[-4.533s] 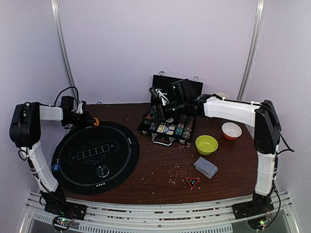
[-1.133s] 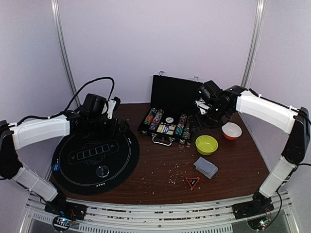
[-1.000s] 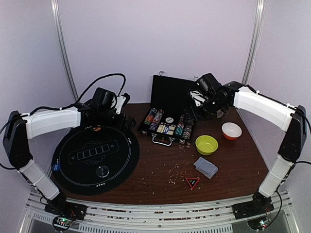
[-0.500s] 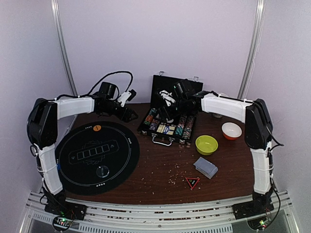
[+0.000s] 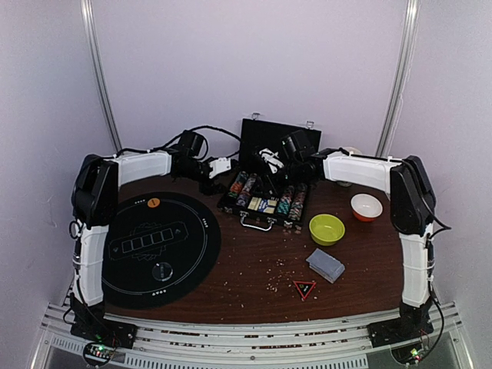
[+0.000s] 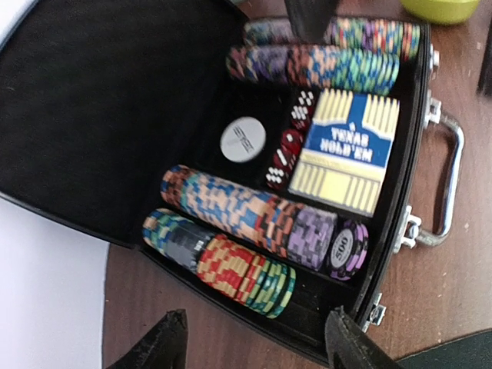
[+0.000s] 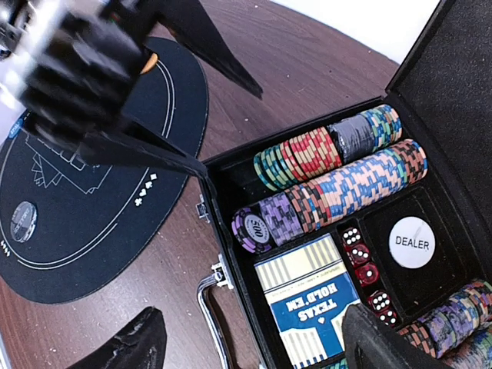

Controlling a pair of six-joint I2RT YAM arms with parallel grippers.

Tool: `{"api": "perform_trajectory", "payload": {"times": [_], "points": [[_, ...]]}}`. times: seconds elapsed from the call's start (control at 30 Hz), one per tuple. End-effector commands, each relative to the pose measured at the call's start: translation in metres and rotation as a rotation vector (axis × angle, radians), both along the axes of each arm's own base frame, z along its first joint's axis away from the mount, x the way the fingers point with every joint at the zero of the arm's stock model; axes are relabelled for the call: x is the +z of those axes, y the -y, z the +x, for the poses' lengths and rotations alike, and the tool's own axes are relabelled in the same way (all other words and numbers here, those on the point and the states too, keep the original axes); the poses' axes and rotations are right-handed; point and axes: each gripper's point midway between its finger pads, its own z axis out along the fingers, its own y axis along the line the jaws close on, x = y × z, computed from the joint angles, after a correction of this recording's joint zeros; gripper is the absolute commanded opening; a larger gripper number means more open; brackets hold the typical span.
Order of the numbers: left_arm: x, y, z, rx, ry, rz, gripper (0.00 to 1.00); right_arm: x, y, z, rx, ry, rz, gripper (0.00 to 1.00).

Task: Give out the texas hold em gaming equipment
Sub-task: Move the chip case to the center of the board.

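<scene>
While lid (image 6: 100, 100) stands open, case (image 6: 420, 154) holds chips (image 6: 238, 207), cards (image 6: 346, 150), dice (image 6: 288, 146), dealer button (image 6: 243, 139).

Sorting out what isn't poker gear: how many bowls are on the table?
2. The yellow-green bowl sits right of the open chip case; the white bowl with an orange-red outside is behind it, farther right. Others may be hidden.

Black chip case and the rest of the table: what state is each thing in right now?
Black hard chip case: open, lid raised.
Striped poker chips: racked in case rows.
White dealer button: in case.
Left gripper: open, empty.
Right gripper: open, empty.
Yellow-green bowl: upright, empty.
Grey-blue card deck: stacked on table.
</scene>
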Motion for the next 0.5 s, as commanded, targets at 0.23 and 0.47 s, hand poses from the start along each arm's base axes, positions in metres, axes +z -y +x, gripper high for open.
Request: {"api": "perform_trajectory", "payload": {"times": [0.23,0.47], "points": [[-0.032,0.005,0.01,-0.059,0.091,0.137,0.65,0.008,0.009,-0.021,0.017,-0.066,0.004,0.81],[-0.043,0.004,0.029,0.012,0.17,0.161,0.43,0.014,0.013,-0.023,-0.003,-0.068,0.007,0.81]]}}
